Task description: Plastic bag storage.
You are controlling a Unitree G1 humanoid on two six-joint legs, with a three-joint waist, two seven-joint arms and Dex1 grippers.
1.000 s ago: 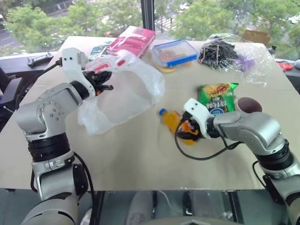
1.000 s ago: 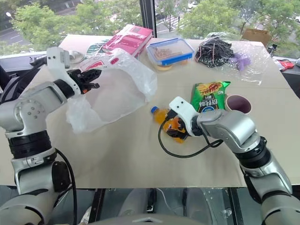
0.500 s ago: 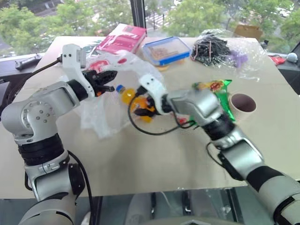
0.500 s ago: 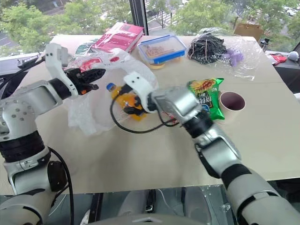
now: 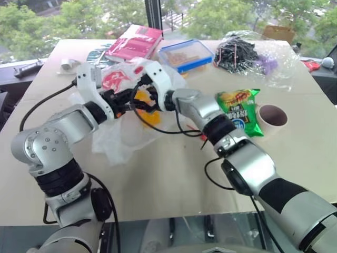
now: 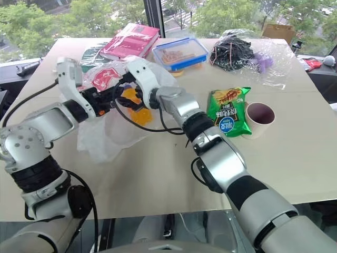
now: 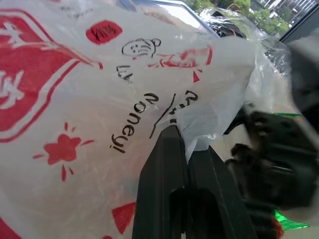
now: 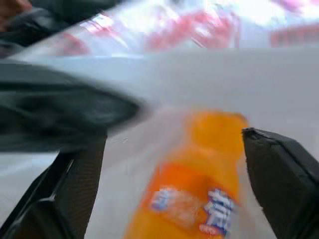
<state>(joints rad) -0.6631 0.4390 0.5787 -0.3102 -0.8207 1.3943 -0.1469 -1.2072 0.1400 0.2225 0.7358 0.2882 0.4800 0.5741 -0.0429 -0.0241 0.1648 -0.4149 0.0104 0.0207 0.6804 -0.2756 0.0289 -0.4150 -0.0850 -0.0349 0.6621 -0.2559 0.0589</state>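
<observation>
Large thin translucent white plastic shopping bag w/ red printed blocks & red/black lettering: crumpled, partly lifted off the beige tabletop, on the table's left half, just in front of the pink book. Upper edge bunched & held up; lower part sags in loose folds onto the table. Mouth faces right, gaping. Orange drink bottle sits inside the opening, seen thru the film. Red emblem & star marks on its side panel.
</observation>
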